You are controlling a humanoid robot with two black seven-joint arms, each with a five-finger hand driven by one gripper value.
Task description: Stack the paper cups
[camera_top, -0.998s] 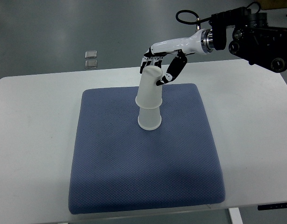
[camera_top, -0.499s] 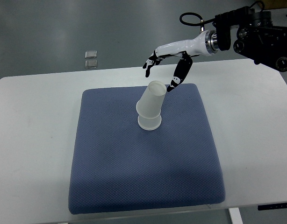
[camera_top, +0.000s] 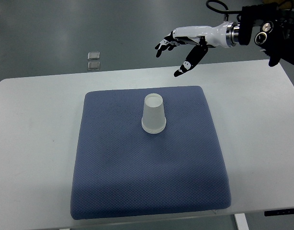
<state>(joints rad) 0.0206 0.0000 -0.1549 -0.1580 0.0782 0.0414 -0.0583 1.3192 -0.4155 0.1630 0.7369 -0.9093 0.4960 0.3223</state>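
Right robot hand point(camera_top: 181, 48) released (fingers spread) — one upside-down cup stack point(camera_top: 153, 114) on the pad point(camera_top: 147, 167).

I see the surface point(camera_top: 37, 110) filling most of the frame, with the mat point(camera_top: 152, 182) lying on it, centred and reaching toward the lower edge. The stacked cups point(camera_top: 153, 114) stand upside down on the mat's upper middle part. My right hand point(camera_top: 183, 48) hangs in the upper right of the frame, above and to the right of the cups, well apart from them. In the upper left, beyond the surface's far edge, two small square things point(camera_top: 93, 61) lie on the floor.
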